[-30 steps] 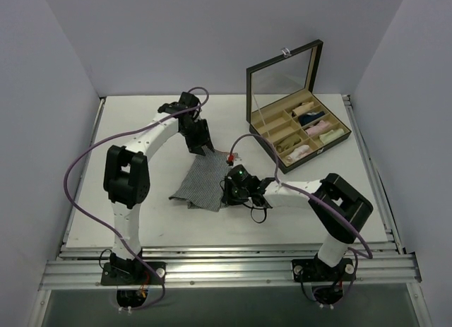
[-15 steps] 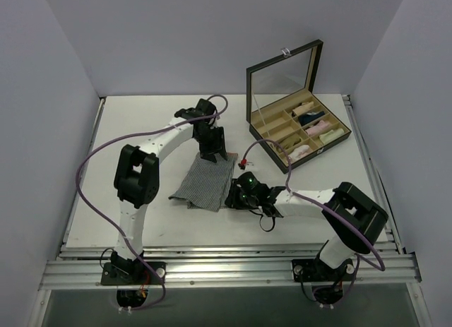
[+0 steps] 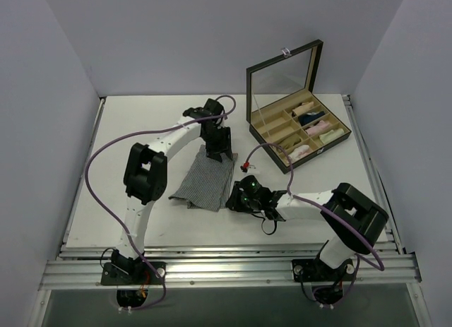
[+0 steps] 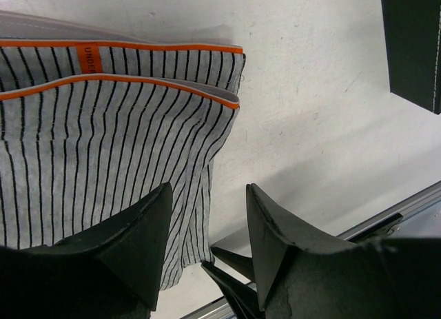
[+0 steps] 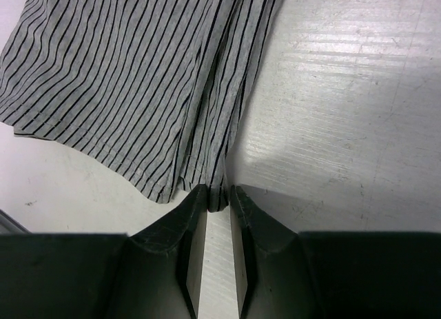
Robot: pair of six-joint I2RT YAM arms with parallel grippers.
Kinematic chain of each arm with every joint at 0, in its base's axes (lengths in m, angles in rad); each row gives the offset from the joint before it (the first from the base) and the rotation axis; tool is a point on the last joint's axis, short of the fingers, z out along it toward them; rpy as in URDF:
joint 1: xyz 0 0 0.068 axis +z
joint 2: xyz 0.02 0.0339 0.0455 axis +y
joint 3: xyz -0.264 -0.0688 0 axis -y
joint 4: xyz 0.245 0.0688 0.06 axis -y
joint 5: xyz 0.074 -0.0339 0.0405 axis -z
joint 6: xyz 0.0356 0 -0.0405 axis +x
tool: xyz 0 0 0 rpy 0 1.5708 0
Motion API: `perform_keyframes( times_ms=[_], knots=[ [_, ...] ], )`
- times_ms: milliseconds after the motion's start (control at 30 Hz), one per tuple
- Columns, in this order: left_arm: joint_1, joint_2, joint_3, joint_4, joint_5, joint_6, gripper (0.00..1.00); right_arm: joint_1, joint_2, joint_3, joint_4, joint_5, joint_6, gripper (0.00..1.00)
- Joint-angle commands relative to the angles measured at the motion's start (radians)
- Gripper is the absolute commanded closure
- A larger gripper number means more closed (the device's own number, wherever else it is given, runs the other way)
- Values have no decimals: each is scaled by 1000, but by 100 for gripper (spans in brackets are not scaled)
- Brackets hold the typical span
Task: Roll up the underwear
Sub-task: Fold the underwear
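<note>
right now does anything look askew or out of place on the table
Nothing spilled or damaged. The underwear lies flat but slanted, and its edge nearest the right gripper is doubled into a narrow fold, pinched between that gripper's fingers.

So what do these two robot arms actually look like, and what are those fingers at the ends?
Both the left arm and right arm are white tubes joined by chunky black joints, each trailing a looping purple cable. The left gripper and right gripper each end in two matte black wedge-shaped fingers. A small red part shows on the right wrist.
</note>
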Motion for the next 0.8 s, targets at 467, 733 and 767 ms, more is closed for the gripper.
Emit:
perform_keyframes(
  times_ms=[467, 733, 767],
  knots=[
    [-47, 113, 153, -57, -30, 20, 48, 9, 17, 1, 28, -9, 1, 86],
    [-42, 131, 184, -78, -67, 0, 73, 9, 29, 4, 29, -13, 0, 90],
    [-42, 134, 187, -80, -72, -3, 77, 9, 27, 3, 29, -15, 0, 90]
  ],
)
